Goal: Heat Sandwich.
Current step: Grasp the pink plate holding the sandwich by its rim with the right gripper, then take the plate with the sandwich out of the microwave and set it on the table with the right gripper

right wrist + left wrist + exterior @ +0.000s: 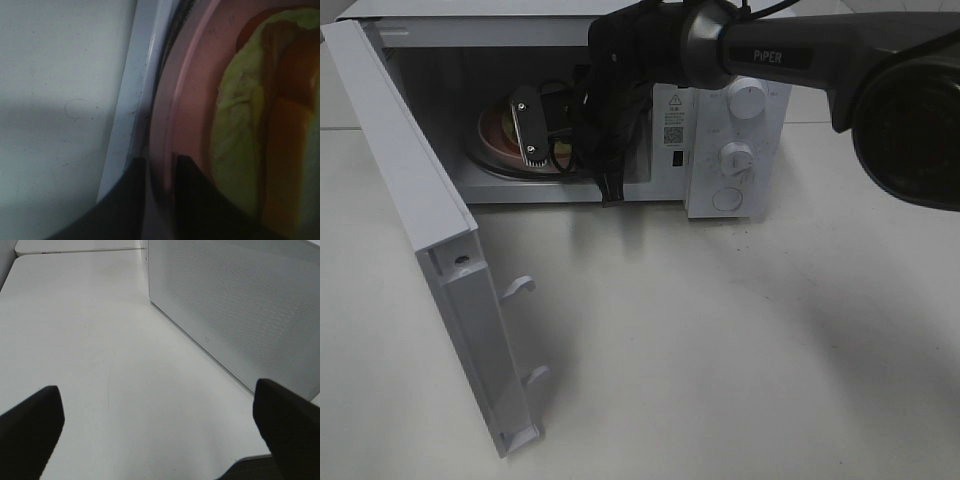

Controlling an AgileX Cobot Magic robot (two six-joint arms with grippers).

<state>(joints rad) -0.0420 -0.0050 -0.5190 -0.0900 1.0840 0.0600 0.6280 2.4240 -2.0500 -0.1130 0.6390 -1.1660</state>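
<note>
The pink plate [190,75] is pinched at its rim by the right end effector [161,165] inside the microwave [765,180]. The sandwich [240,125] is seen on it, just ahead (long side pointing away). The left end effector [157,390] is held open outside.

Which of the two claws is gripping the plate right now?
The right claw, reaching into the microwave: it pinches the rim of the pink plate. The left claw hangs wide open over the table, holding nothing.
</note>
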